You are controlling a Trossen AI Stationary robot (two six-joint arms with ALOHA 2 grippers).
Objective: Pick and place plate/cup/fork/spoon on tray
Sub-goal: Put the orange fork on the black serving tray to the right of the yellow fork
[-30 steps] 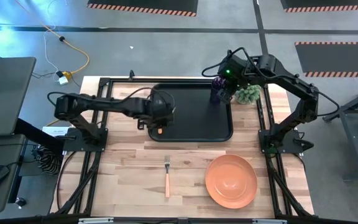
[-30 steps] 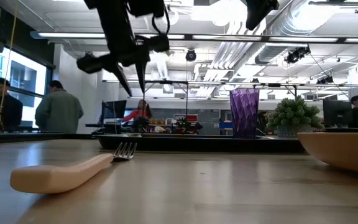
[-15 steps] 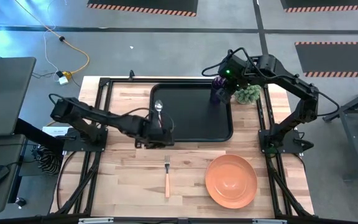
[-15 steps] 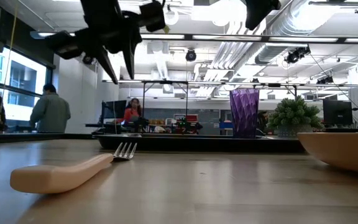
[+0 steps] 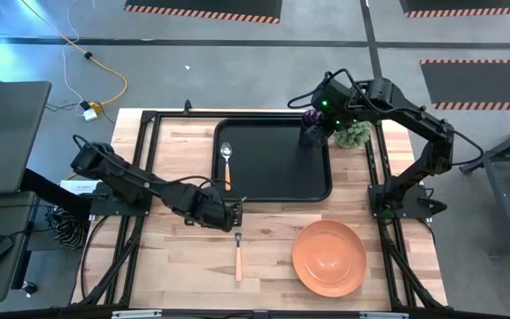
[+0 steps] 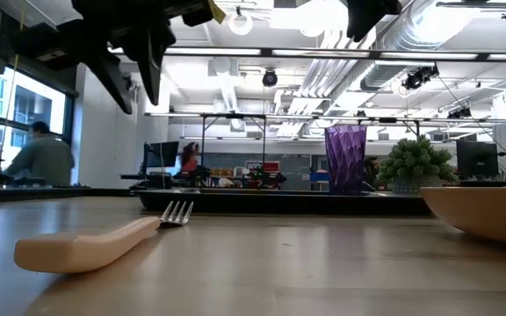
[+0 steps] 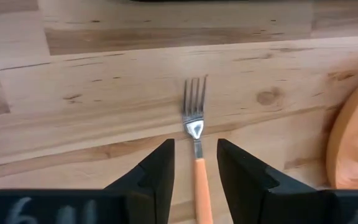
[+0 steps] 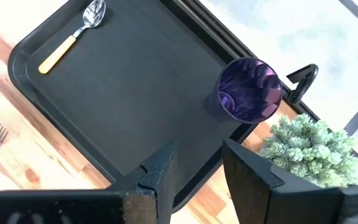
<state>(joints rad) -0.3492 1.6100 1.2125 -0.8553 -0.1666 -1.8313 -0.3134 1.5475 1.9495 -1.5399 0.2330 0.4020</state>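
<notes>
Fork (image 7: 196, 140) lies on wood below the left gripper's (image 7: 194, 163) parted fingers.

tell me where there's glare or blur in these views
Low view: bright ceiling lights glare overhead, and the near end of the fork handle is soft. Left wrist view: fork sharp, the fingers near the lens blurred. High view: even light, faint sheen on the tray.
</notes>
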